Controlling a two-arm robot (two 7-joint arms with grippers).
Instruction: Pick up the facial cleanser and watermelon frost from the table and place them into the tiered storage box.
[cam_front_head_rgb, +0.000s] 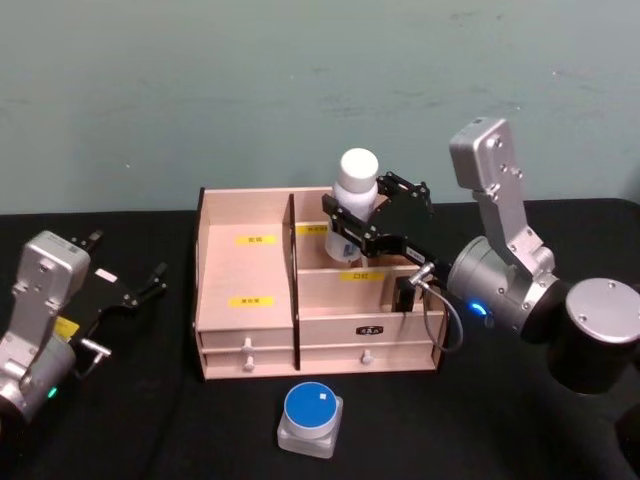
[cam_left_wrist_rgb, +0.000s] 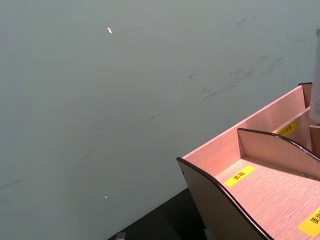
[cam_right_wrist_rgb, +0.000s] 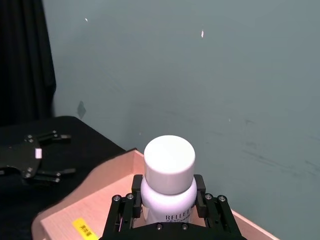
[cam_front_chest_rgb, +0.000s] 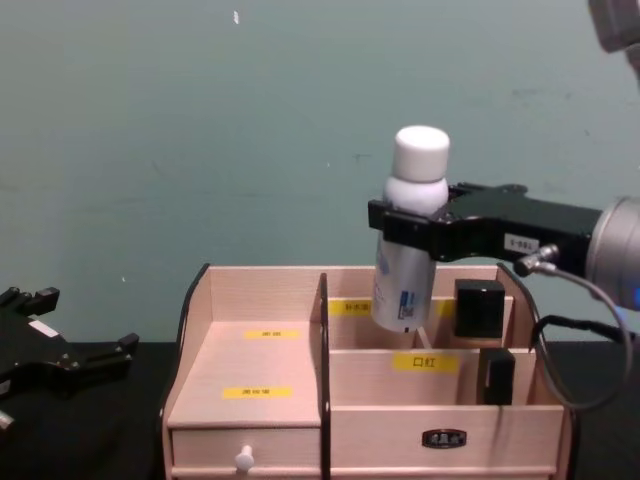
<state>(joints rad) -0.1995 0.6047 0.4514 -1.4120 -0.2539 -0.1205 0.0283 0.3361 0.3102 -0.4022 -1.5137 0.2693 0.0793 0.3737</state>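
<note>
Facial cleanser bottle (cam_front_head_rgb: 356, 178) pinched by right gripper (cam_front_head_rgb: 352, 225), held tilted over tiered storage box (cam_front_head_rgb: 246, 270), frame centre. Risk judged: toppled if released tilted, base caught on divider. Left gripper (cam_front_head_rgb: 128, 290) spread, parked at left edge.

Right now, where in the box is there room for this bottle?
Storage box: left shelves, between outer wall and divider: bare. Back right tier under the right end effector and bottle: free beside the divider, black block crowding its right end. Left end effector parked left.

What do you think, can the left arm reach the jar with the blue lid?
Probably yes. The jar stands in front of the storage box, and nothing stands between it and the left gripper, whose jaws are open and empty.
</note>
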